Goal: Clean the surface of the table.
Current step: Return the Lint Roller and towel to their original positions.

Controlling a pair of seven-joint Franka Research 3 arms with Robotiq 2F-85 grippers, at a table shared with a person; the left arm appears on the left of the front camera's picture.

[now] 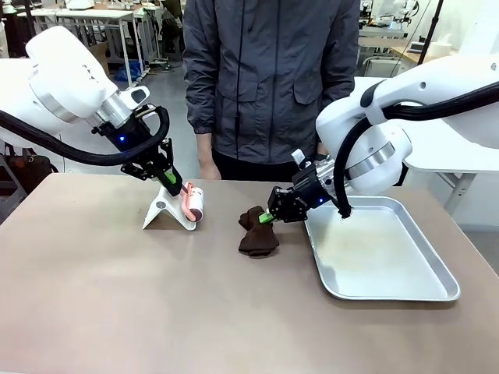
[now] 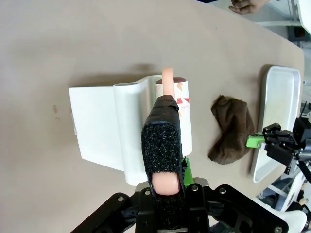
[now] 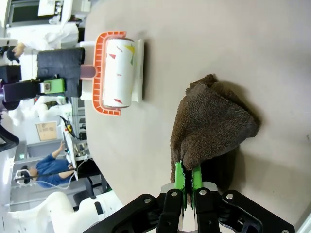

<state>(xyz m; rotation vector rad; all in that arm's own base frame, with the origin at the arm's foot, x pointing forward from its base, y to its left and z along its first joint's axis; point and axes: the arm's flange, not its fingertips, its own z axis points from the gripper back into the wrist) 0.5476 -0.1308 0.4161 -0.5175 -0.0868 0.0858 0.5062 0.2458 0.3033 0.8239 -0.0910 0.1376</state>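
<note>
We see the left arm reach in from the left and angle down, its left gripper (image 1: 173,185) clamped on the pink handle of one lint roller (image 1: 192,204), which sits in one white stand (image 1: 160,210) on the tan table (image 1: 117,304). The right arm bends low across one silver tray (image 1: 425,282), and its right gripper (image 1: 267,217) pinches an edge of one brown cloth (image 1: 256,238) lying on the table between roller and tray. In the left wrist view a black pad hides most of the handle. One person (image 1: 269,78) stands behind the table, cut off above the shoulders.
</note>
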